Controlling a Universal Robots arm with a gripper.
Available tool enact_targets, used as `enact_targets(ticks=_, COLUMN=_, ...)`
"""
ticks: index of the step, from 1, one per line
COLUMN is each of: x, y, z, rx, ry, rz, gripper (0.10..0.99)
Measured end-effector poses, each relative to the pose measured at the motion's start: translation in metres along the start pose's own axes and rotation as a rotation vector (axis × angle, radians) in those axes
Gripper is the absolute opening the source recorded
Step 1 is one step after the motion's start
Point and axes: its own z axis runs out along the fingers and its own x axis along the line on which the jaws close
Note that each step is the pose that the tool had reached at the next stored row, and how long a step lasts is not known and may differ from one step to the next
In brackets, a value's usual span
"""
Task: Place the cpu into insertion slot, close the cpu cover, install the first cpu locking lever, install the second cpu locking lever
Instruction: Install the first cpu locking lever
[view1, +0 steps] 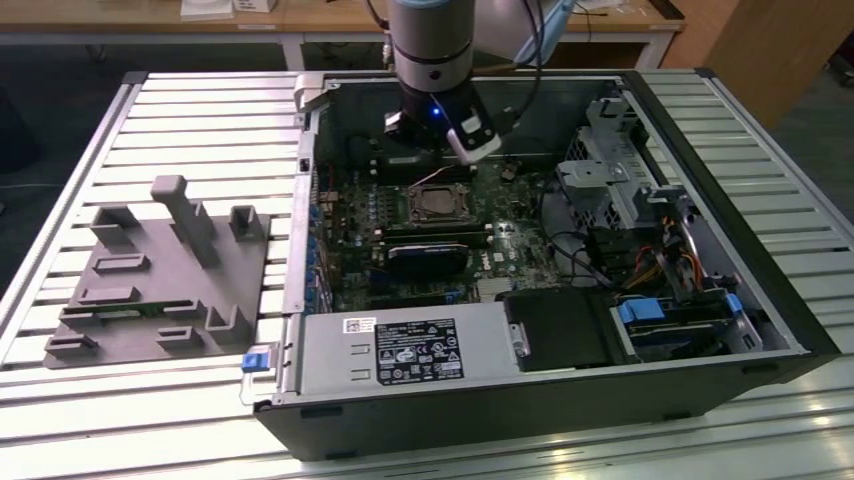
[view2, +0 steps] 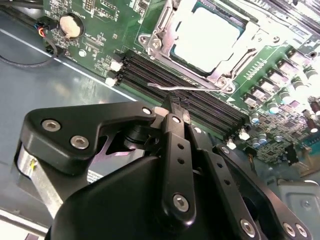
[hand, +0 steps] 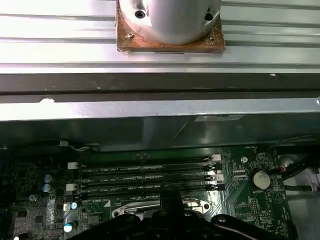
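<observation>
We see the gripper (view2: 174, 107) with its two black fingers drawn together, almost no gap between the tips. The tips stand right at a thin silver locking lever (view2: 192, 89) but do not pinch it; whether they touch it, we cannot tell. Beside the lever run the long black memory slots (view2: 210, 112). Just beyond it the cpu (view2: 205, 37) lies flat in the insertion slot (view2: 185, 61), with the cpu cover (view2: 156, 42) lying down around it. In the exterior view the arm (view1: 434, 50) reaches into the open computer case (view1: 534, 420), which rests on a slatted table (view1: 80, 420).
</observation>
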Motion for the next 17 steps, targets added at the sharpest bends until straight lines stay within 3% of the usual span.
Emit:
enact_targets(ticks=3, x=0.0003, y=-0.001, z=0.0032, rx=-0.006, ry=-0.0031, rz=0.0, gripper=0.106)
enact_targets(ticks=9, x=0.001, y=-0.003, z=0.008, rx=-0.008, ry=-0.0185, rz=-0.005, gripper=0.106)
enact_targets(ticks=17, x=0.0021, y=-0.0037, z=0.01, rx=0.007, ry=-0.026, rz=0.003, gripper=0.106)
